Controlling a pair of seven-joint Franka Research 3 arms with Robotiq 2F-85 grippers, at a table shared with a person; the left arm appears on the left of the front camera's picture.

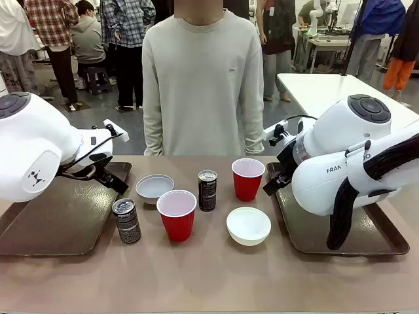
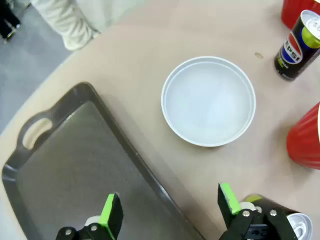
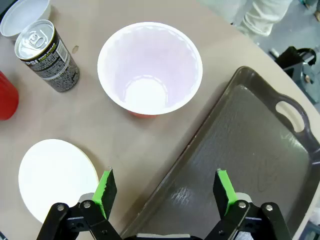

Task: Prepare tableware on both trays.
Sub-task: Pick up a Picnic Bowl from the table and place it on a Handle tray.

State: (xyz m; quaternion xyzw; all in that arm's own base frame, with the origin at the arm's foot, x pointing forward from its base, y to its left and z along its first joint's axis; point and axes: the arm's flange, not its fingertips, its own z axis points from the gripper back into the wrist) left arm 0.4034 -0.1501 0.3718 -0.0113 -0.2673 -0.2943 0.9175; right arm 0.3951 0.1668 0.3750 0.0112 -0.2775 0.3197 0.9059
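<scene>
The left gripper [image 2: 169, 195] was seen with its jaws spread wide and nothing between them. It was held over the inner rim of the left tray [image 1: 59, 222], with one green pad above the tray's floor and the other above the table [image 1: 209, 275], close to the near can [image 1: 126, 221]. The right gripper [image 3: 164, 175] was likewise found wide apart and empty. It was held over the inner rim of the right tray [image 1: 376, 229], with one pad over the tray and the other over the tabletop just beside the near bowl [image 1: 249, 226]. The two dark brown trays were laid flat, one at each side of the table, each with a cut-out handle turned towards the far edge.

All six pieces of tableware were set upright on the tabletop between the trays. The far bowl [image 1: 155, 187] was placed just beside the left tray's far inner corner, and the near can was stood in front of it, close to that tray's rim. The near cup [image 1: 177, 214] was stood about the middle, with the far can [image 1: 207, 190] just behind it and slightly to its right. The far cup [image 1: 248, 178] was stood near the right tray's far inner corner, and the near bowl was set in front of it.

A person [image 1: 203, 85] in a pale sweater was seen at the far side of the table, arms held down at the sides
</scene>
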